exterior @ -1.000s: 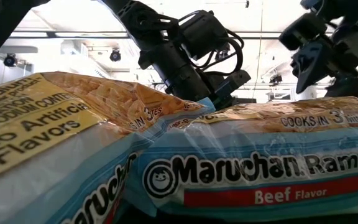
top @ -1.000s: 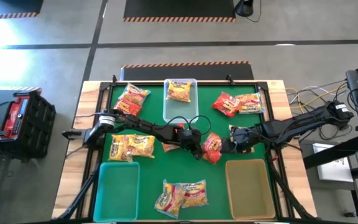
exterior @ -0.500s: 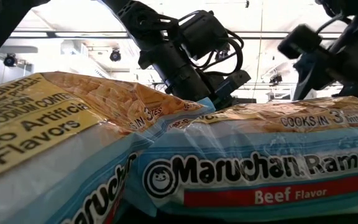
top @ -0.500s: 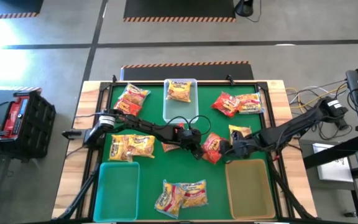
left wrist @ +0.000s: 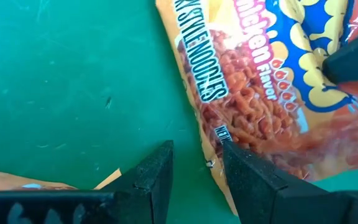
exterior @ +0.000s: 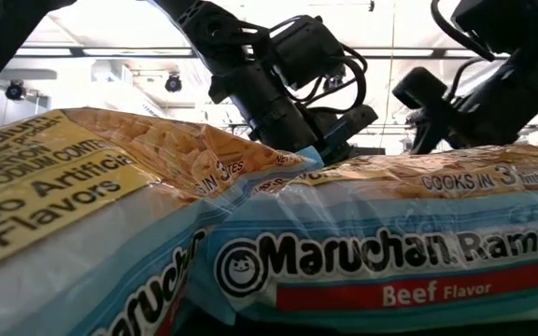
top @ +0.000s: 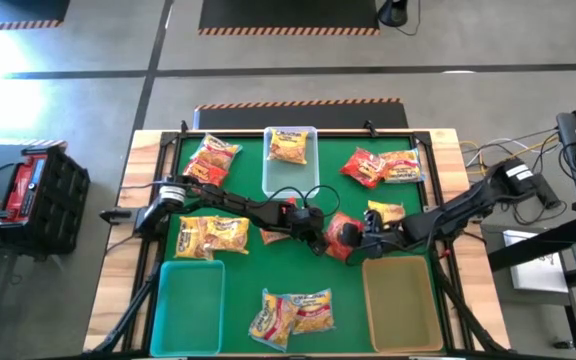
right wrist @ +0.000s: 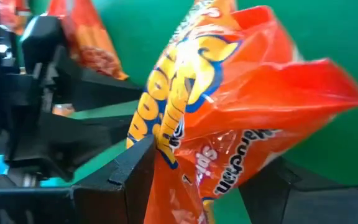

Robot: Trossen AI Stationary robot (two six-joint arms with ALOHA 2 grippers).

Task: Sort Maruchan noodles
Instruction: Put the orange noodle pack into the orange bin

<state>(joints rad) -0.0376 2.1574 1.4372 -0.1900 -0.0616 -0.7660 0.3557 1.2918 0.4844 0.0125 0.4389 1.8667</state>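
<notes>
Two pincers are at one packet: left pincer (left wrist: 194, 168) pinches a "Chicken Flavor" packet (left wrist: 253, 93), right pincer (right wrist: 197, 180) is still part open around the same red Maruchan packet (right wrist: 229, 124).

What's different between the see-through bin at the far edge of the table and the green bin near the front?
The clear bin sits at the far middle of the green mat and holds one yellow-orange noodle packet. The green bin sits at the near left corner, and no packet shows in it. The clear bin looks see-through; the green bin looks tinted teal. Both are rectangular, open-topped and lie lengthwise, far to near.
</notes>
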